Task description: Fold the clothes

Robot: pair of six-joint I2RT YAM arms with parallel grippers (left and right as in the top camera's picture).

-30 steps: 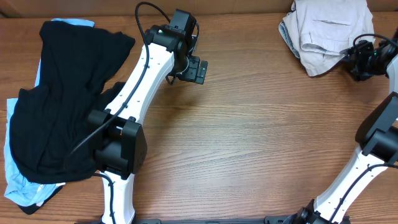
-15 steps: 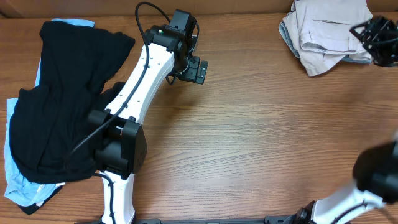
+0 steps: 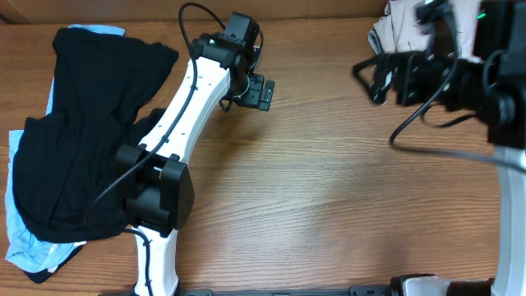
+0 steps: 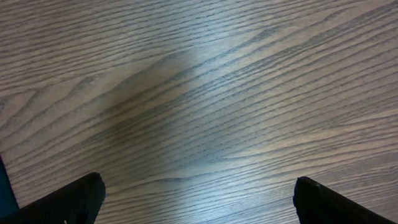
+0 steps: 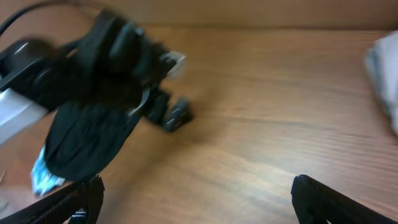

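Note:
The folded pale beige shorts (image 3: 385, 34) lie at the table's far right corner, mostly hidden behind my right arm; their edge shows in the right wrist view (image 5: 387, 68). A black garment (image 3: 82, 140) lies in a heap at the left on top of a pale-blue garment (image 3: 23, 247); both show in the right wrist view, the black (image 5: 87, 140) and the blue (image 5: 41, 177). My left gripper (image 3: 261, 92) is open and empty over bare wood (image 4: 199, 200). My right gripper (image 3: 371, 78) is blurred, lifted left of the shorts, open and empty (image 5: 199, 200).
The wooden table (image 3: 329, 197) spans the view. My left arm (image 3: 185, 107) stretches from the near left base to the far middle, next to the black heap. It also shows in the right wrist view (image 5: 112, 56).
My right arm has swung away from the beige shorts, up and to the left, and now covers most of them in the overhead view. The left arm has not moved.

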